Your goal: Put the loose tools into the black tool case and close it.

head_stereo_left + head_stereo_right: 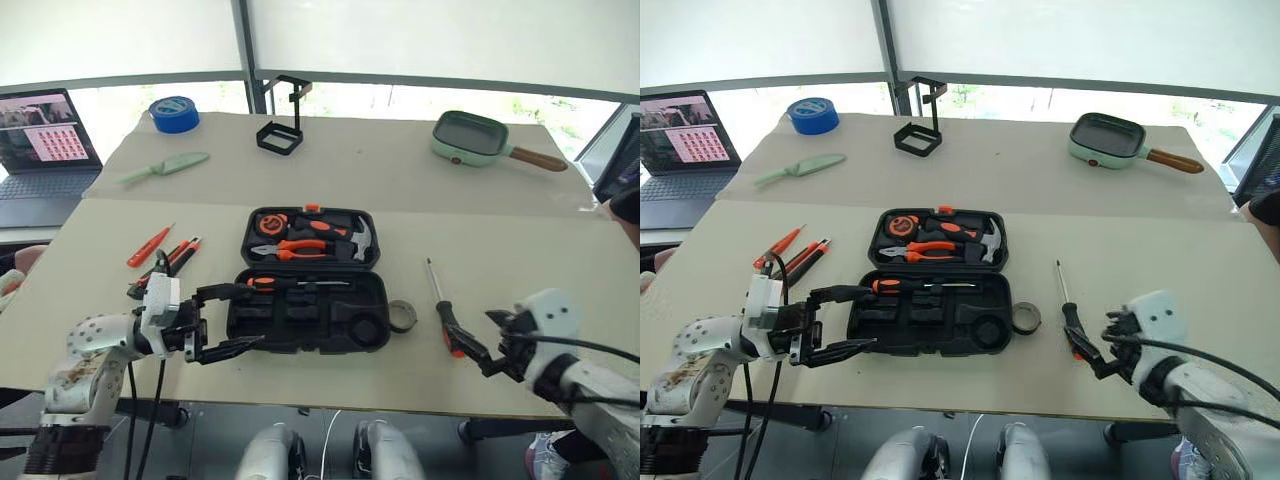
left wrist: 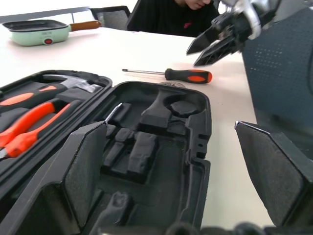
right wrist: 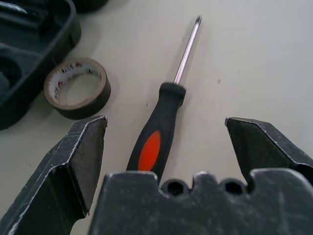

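Black tool case (image 1: 310,282) lies open mid-surface (image 1: 520,250), one screwdriver (image 1: 298,284) in its near half. Left hand (image 1: 232,320) spread wide at case's left edge, empty. Black-and-orange screwdriver (image 3: 164,115) lies right of case beside tape roll (image 3: 77,88); right hand (image 1: 470,345) wide, empty, just behind its handle.

**Surfaces in front of you**

Your black tool case (image 1: 305,310) looks like matt moulded plastic. The screwdriver (image 3: 161,129) has a shiny metal shaft and a dull, rubbery-looking black handle with a smooth orange inlay. The tape roll (image 3: 77,87) is glossy dark outside, papery inside. The table (image 1: 500,250) looks matt and smooth.
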Motion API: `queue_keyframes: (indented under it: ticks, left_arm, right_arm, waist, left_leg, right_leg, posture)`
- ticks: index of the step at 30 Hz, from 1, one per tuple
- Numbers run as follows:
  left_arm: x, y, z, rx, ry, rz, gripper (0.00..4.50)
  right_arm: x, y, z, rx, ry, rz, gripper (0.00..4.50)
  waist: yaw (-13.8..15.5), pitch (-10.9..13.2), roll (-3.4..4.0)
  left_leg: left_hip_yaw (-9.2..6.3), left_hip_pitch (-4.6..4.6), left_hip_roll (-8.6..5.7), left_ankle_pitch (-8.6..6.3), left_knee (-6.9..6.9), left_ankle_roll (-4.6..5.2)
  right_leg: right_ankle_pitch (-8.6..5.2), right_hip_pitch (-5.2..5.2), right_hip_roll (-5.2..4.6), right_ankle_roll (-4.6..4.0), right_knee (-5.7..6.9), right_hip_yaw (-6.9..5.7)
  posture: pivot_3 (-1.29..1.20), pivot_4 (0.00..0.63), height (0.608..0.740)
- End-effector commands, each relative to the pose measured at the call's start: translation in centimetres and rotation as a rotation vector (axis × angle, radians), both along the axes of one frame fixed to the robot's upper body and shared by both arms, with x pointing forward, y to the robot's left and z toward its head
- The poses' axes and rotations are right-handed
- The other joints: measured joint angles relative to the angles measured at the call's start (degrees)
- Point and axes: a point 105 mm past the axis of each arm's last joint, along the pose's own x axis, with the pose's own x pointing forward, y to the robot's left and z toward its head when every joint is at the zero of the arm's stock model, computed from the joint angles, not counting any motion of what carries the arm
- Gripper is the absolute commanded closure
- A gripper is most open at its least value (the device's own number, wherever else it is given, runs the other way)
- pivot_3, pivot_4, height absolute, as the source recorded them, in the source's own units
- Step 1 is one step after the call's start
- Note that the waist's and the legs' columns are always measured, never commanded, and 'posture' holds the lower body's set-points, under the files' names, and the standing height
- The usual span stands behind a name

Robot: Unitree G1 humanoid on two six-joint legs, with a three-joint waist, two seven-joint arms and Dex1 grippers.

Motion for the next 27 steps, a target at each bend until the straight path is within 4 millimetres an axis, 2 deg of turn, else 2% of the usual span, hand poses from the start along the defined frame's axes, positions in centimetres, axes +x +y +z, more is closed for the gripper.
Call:
queue_keyframes:
  ticks: [1,4,5,8,9,14,16,18,21,24,26,27]
  left_arm:
    - [-0.8,-0.8,0.7,0.005,-0.021,-0.077,0.01]
    - [-0.4,-1.3,1.2,-0.002,-0.037,-0.098,0.01]
    - [-0.3,-1.4,1.3,-0.002,-0.044,-0.102,0.0]
    - [0.0,-1.5,1.6,-0.003,-0.053,-0.107,0.0]
    - [0.0,-1.5,1.6,-0.002,-0.055,-0.109,0.0]
    - [-0.1,-1.5,1.6,-0.001,-0.054,-0.117,0.0]
    - [-0.1,-1.6,1.7,-0.01,-0.058,-0.116,0.0]
    - [0.1,-1.8,2.0,-0.042,-0.065,-0.101,0.0]
    - [0.3,-1.9,2.4,-0.072,-0.089,-0.081,0.0]
    - [0.7,-1.7,2.5,-0.091,-0.094,-0.026,0.0]
    - [1.0,-0.7,2.5,-0.079,-0.097,0.032,0.0]
    - [1.2,-0.1,2.5,-0.072,-0.096,0.06,0.0]
  right_arm:
    - [1.0,-0.2,0.5,-0.051,0.011,-0.062,0.0]
    - [1.4,-0.4,-0.2,-0.098,0.072,-0.061,0.0]
    - [1.5,-0.3,-0.5,-0.098,0.086,-0.063,0.51]
    - [1.3,-0.1,-1.1,-0.078,0.141,-0.072,1.26]
    - [1.1,-0.1,-1.3,-0.073,0.164,-0.078,1.7]
    - [0.5,-0.8,-1.6,-0.041,0.179,-0.159,3.35]
    - [0.8,-1.2,-0.9,-0.017,0.099,-0.213,3.46]
    - [1.2,-2.0,0.6,-0.039,-0.057,-0.244,3.46]
    - [2.0,-1.3,4.0,-0.118,-0.315,-0.096,3.46]
    - [2.7,3.4,7.9,-0.087,-0.52,0.282,3.46]
    - [2.6,6.7,9.2,-0.082,-0.605,0.569,3.46]
    - [2.4,7.9,9.2,-0.071,-0.598,0.671,3.46]
  waist:
    - [-0.06,0.0,0.0]
    - [0.04,0.0,0.0]
    - [0.13,0.0,0.0]
    - [0.03,0.0,0.0]
    - [-0.06,0.0,0.0]
    - [-0.11,-0.01,-0.01]
    - [0.09,-0.01,-0.01]
    - [0.28,-0.01,0.0]
    - [0.11,0.01,0.07]
    - [-1.48,0.04,0.03]
    - [-1.94,0.06,0.0]
    - [-2.11,0.07,-0.02]
  left_leg:
    - [0.02,-0.04,0.0,-0.01,0.03,0.02]
    - [0.04,-0.1,-0.03,-0.01,0.04,0.02]
    - [0.03,-0.13,-0.03,-0.01,0.04,0.02]
    - [0.03,-0.18,-0.02,0.06,0.04,0.13]
    - [0.03,-0.19,-0.02,0.1,0.04,0.21]
    - [0.03,-0.19,-0.01,0.22,0.03,0.42]
    - [0.03,-0.19,-0.01,0.2,0.03,0.39]
    - [0.01,-0.22,-0.01,0.01,0.04,0.03]
    - [0.06,-0.23,-0.1,-0.01,0.04,0.05]
    - [0.19,-0.13,-0.12,0.01,0.05,0.09]
    - [0.21,0.1,-0.06,0.04,0.03,0.05]
    - [0.21,0.28,0.04,0.04,0.0,0.03]
  right_leg:
    - [0.0,-0.02,-0.01,0.0,0.0,-0.01]
    - [0.02,-0.08,0.01,0.05,0.01,-0.04]
    - [0.04,-0.08,0.01,0.09,0.0,-0.06]
    - [0.04,-0.11,0.05,0.1,0.0,-0.11]
    - [0.04,-0.11,0.09,0.11,0.01,-0.11]
    - [0.02,-0.11,0.16,0.14,-0.01,-0.11]
    - [0.01,-0.11,0.16,0.15,-0.01,-0.12]
    - [0.0,-0.1,0.15,0.17,-0.01,-0.11]
    - [-0.07,-0.12,0.23,0.33,0.01,-0.03]
    - [-0.01,-0.09,0.34,0.44,-0.02,0.14]
    - [-0.01,0.03,0.44,0.45,0.0,0.21]
    - [-0.03,0.15,0.57,0.41,0.01,0.23]
  posture:
    - [0.0,0.15,0.74]
    - [0.0,0.15,0.74]
    - [0.0,0.15,0.74]
    - [0.0,0.15,0.74]
    - [0.0,0.15,0.74]
    - [0.0,0.15,0.74]
    - [0.0,0.15,0.74]
    - [0.0,0.15,0.74]
    - [0.0,0.15,0.74]
    - [0.0,0.15,0.74]
    - [0.0,0.15,0.74]
    - [0.0,0.15,0.74]
